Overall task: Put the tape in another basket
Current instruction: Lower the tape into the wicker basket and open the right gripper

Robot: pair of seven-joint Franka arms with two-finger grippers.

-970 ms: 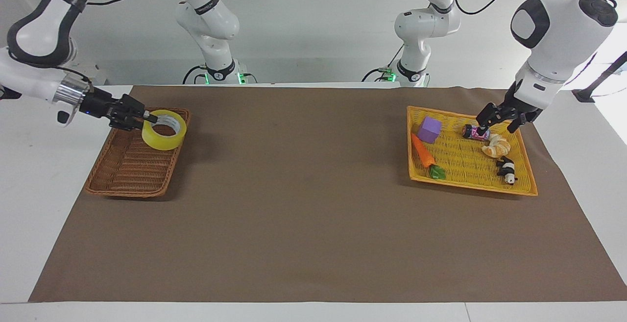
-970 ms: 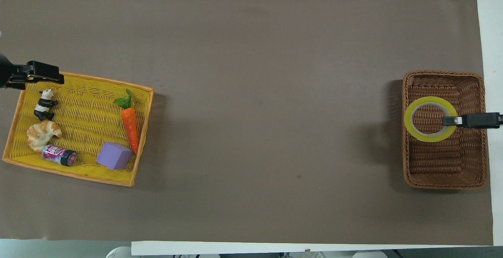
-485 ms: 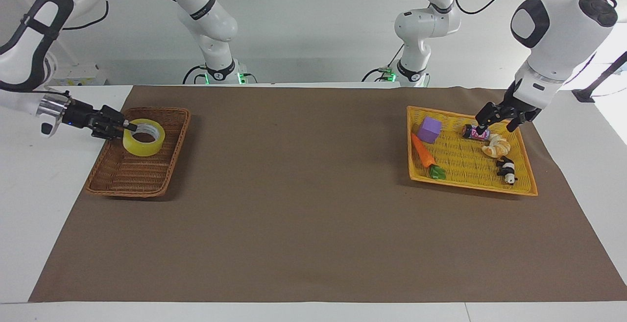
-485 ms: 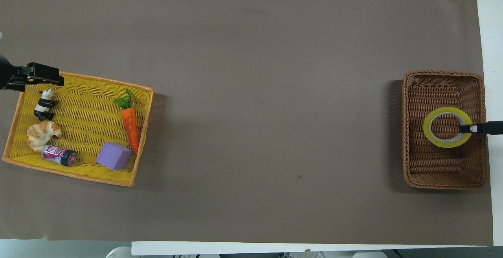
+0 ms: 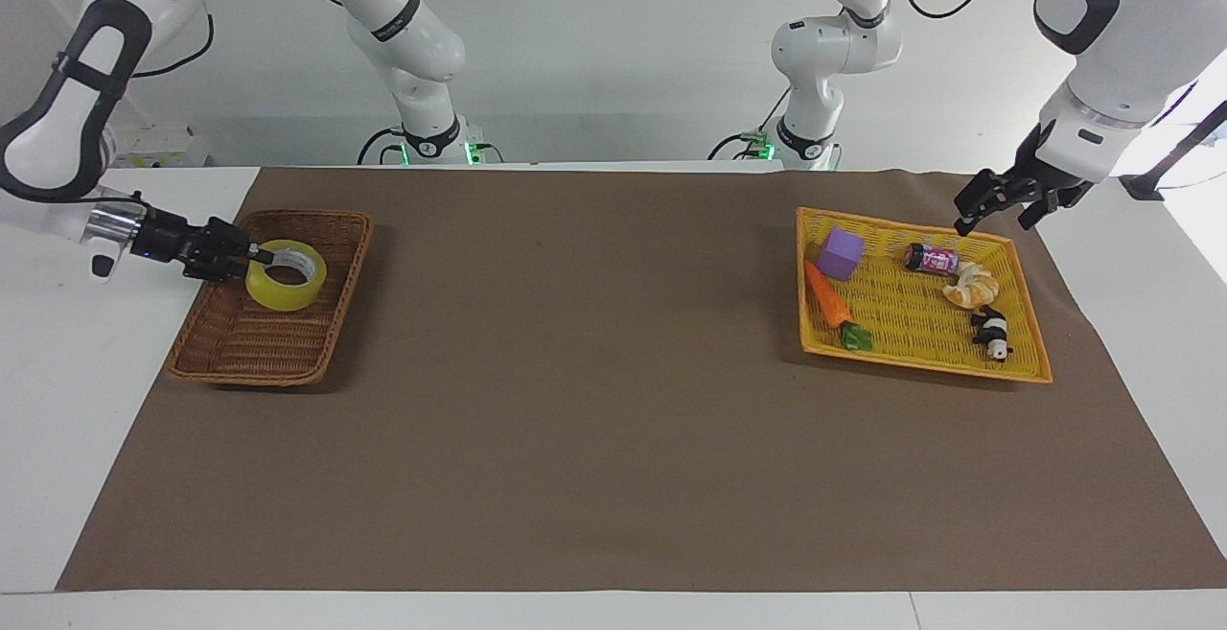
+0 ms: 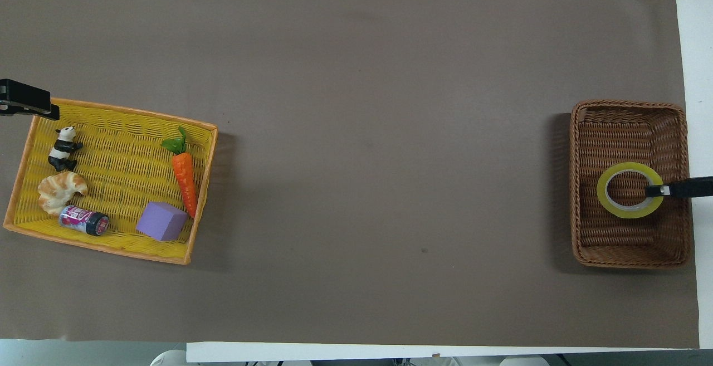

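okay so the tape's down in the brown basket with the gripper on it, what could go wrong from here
The right gripper pinches the tape's wall, low in the basket. If it withdraws before opening, it may drag the roll against the basket's side or tip the basket. The left gripper waits over the yellow tray's corner.

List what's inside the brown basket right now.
Only the tape, held tilted in the brown basket over the half nearer the robots. The right gripper is shut on its wall. Through the roll's hole the weave shows; the bit of floor under its rim is covered.
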